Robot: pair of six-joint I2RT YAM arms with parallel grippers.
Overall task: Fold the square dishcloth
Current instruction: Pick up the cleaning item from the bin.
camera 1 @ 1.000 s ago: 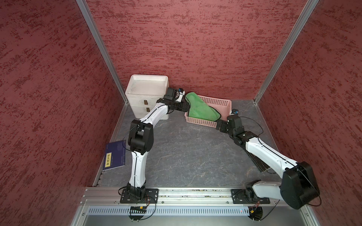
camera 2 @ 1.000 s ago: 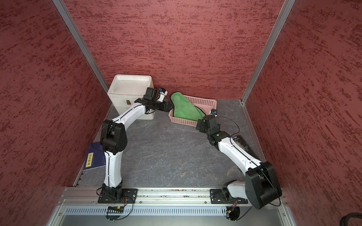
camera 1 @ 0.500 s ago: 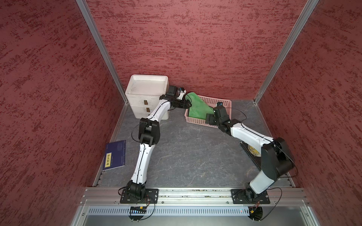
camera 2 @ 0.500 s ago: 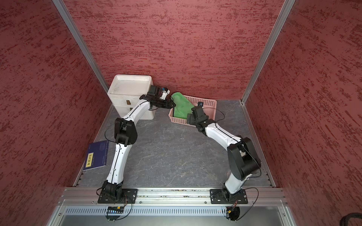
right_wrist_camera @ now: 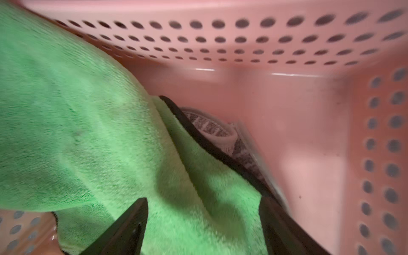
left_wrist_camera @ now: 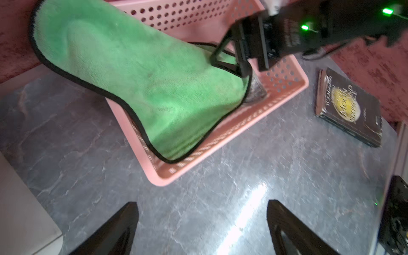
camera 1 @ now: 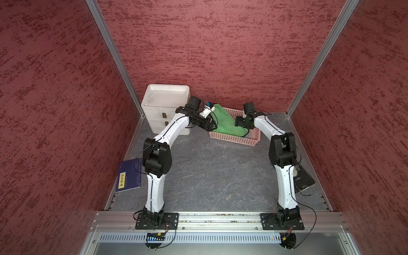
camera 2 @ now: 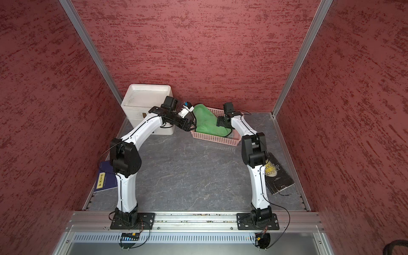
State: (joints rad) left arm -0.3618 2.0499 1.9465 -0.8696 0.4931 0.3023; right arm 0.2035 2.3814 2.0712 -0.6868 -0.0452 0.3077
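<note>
**Cloth not out of the basket yet, right claw set for the pick**

The green dishcloth (camera 1: pixel 225 123) lies bunched inside the pink basket (camera 1: pixel 234 139). It is heaped toward the basket's end nearest my left arm and spills over the rim there, with its black hem showing. A grey patterned item (right_wrist_camera: pixel 212 130) pokes out from under it on the basket floor; I can't tell what it is.

My read of the step is fetch, with no fold started. The cloth first has to come out and go flat on the bare table (camera 1: pixel 209 172) in front of the basket.

The right gripper (right_wrist_camera: pixel 203 203) is down inside the basket. Its jaws are apart and straddle a ridge of cloth near the hem. There is fabric between the fingers, but I see no pinch, so it holds nothing. The right arm has its elbow up and its wrist bent down into the basket.

The left gripper (left_wrist_camera: pixel 202 202) has its jaws wide and empty. It sits over bare table just outside the basket's front corner, beside the overhanging cloth. The left arm is arched high, with the forearm sloping toward the basket.

Next I'd close the right jaws on that ridge. They should take cloth only, not the grey item or the basket wall, and then lift clear of the rim. The left gripper should then take a second hem corner so the square spreads.

A white drawer unit (camera 1: pixel 165 106) stands just beside the basket.
</note>
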